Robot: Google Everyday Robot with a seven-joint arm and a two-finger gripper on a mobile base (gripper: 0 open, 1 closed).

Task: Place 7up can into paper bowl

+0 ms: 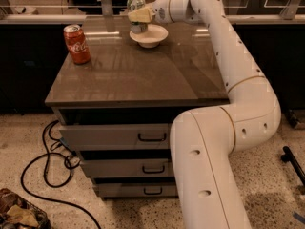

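– Cable (pixel 64 159), black, is seen looped on the speckled floor at the near left. What is found beside it?
– A crumpled heap (pixel 19 216) is made out in the near left corner; what it is cannot be told. The near right is filled by the white arm (pixel 209 166), which is bent at an elbow and extended towards the far side.
– And the desk?
– The desk (pixel 143 75) is seen in the middle, topped in dark brown. Three drawers (pixel 114 136) are stacked under it, each fitted with a dark handle.
– What is carried on top?
– A red Coca-Cola can (pixel 77 44) is stood upright at the far left, well apart from the rest. The paper bowl (pixel 159 33) is set near the far edge, to the right of that can.
– Where is the 7up can found?
– The 7up can (pixel 136 3) is held upright over the left part of the paper bowl. Its base is seen at about rim level; whether the bowl's bottom is touched cannot be told.
– And the hand?
– The hand (pixel 138 16) is located at the far end of the arm and is clenched round the middle of the 7up can, with a pale yellowish finger (pixel 143 15) laid across the can's near side.
– Anything farther?
– A pale ledge (pixel 38 18) is seen behind the desk.
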